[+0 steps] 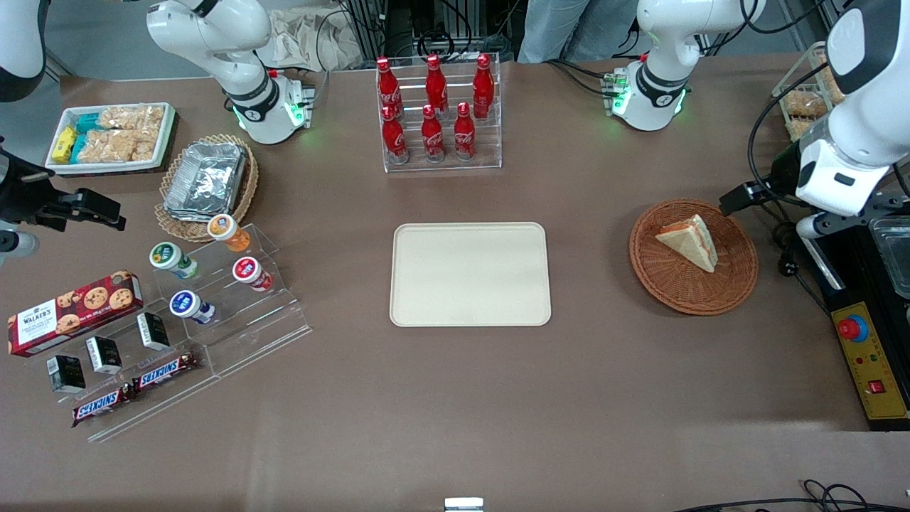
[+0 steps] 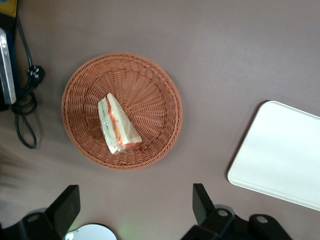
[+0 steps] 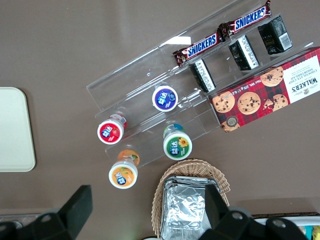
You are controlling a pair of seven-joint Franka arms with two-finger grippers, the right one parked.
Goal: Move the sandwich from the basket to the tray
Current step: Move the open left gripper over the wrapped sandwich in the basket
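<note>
The sandwich [image 1: 689, 242] lies in the basket [image 1: 732, 288], resting on its narrow edge with the orange-red and green filling layers showing along the cut edge; it sits off centre, toward the part of the rim farther from the front camera. The tray [image 1: 470, 274] is bare and lies on the table [image 1: 455, 398] at mid-table, well apart from the basket and toward the parked arm's end from it.

The gripper [image 2: 135, 205] hangs high above the table near the basket, toward the working arm's end; its fingers [image 2: 201, 200] stand wide apart and hold nothing; in the wrist view the sandwich [image 2: 118, 125] and basket [image 2: 160, 80] lie clear of the fingers, with a corner of the tray [image 2: 280, 155] also in sight.

Step in hand, as judged: the approach before the pick; no contact with the sandwich is made and no part of the transfer is done.

Next move calls for: centring the gripper over the sandwich; turning the wrist so that the fingers straddle the wedge across its narrow thickness rather than its long faces; descending inside the basket rim without striking the wicker; closing gently, since soft bread is likely to crush or slip under a hard clamp.
</note>
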